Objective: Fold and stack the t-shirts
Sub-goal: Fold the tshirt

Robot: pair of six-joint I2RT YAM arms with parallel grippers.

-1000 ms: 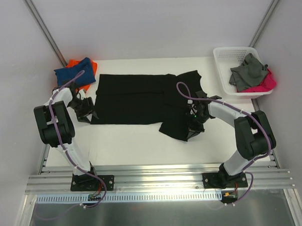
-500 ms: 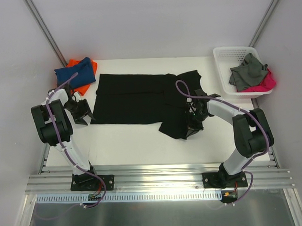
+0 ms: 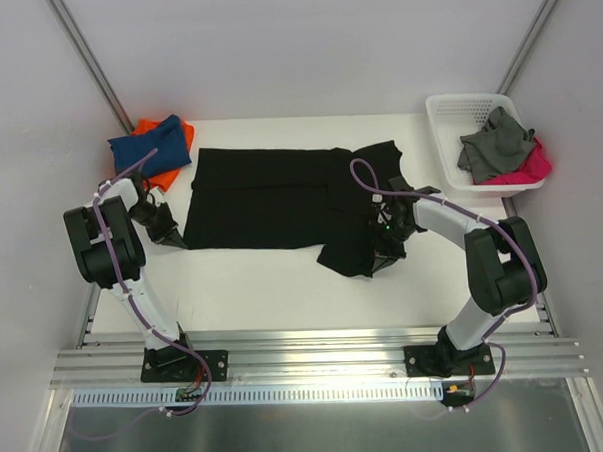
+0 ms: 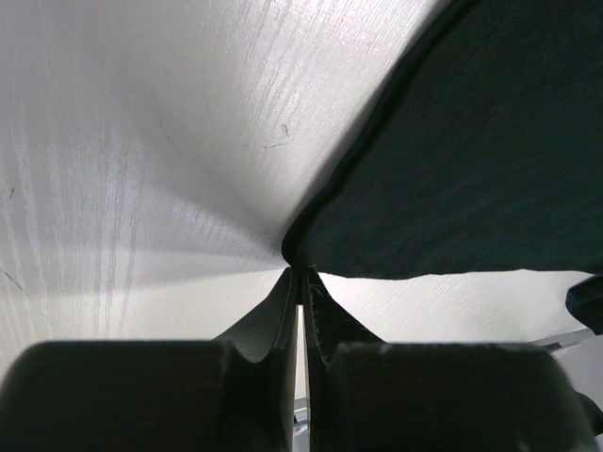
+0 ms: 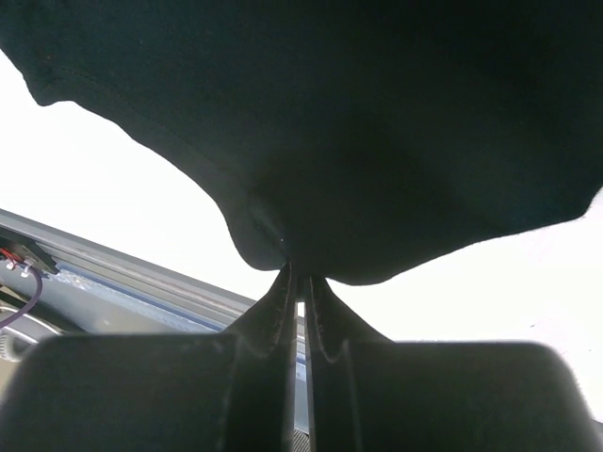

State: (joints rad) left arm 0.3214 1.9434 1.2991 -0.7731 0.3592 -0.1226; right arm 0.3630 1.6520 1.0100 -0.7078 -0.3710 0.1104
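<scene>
top view: white worktop (image 3: 284, 287), pale grey walls (image 3: 274, 47); black tee (image 3: 270, 197) spread flat mid-worktop, blue tee (image 3: 150, 148) on orange tee (image 3: 145, 124) far left, basket (image 3: 446, 105) far right. left wrist: left tool (image 4: 300, 280) closed on the black tee's corner. right wrist: right tool (image 5: 300, 278) pinching its bunched edge.

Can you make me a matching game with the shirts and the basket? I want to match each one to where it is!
Things:
1 black t-shirt
2 blue t-shirt
3 orange t-shirt
4 white basket

Places:
A at the far right
B underneath another shirt, far left
C spread out in the middle
D on top of the far left pile

Pairs: 1-C, 2-D, 3-B, 4-A
</scene>
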